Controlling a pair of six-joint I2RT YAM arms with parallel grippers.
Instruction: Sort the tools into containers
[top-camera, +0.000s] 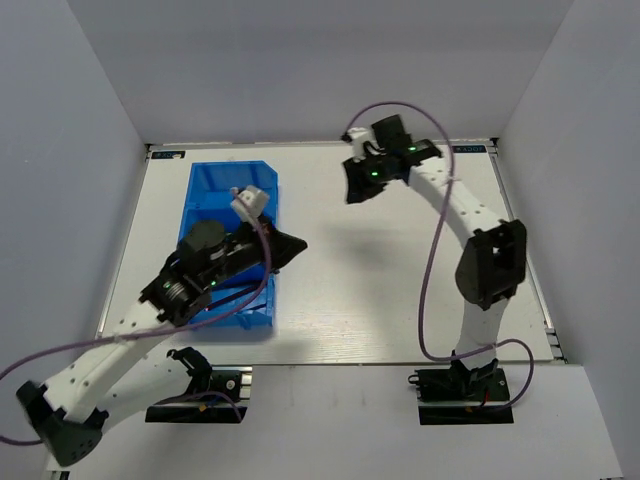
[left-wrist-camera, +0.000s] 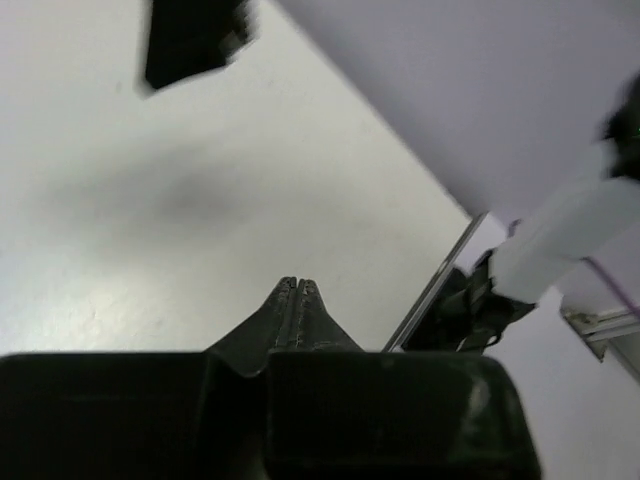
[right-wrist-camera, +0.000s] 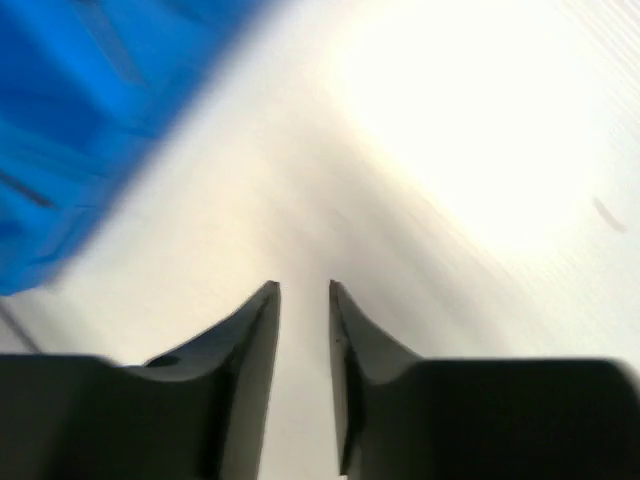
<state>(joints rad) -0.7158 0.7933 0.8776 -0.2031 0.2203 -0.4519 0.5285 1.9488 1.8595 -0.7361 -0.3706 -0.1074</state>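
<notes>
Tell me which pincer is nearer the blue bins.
Left. The left pincer hangs just past the right edge of the blue bins, with its arm lying over them. The right pincer is farther off to their right, with a clear gap between.

Top view is reading sharp and evenly lit from above, arms (top-camera: 465, 215) throwing soft grey shadows on the white bench (top-camera: 380, 290). Right wrist view is smearing with motion: blue bin (right-wrist-camera: 70, 110) streaking, glare blowing out the bench upper right. Left wrist view is running dimmer, a soft shadow lying across the bench, left tool (left-wrist-camera: 297, 288) looking soft-edged.
</notes>
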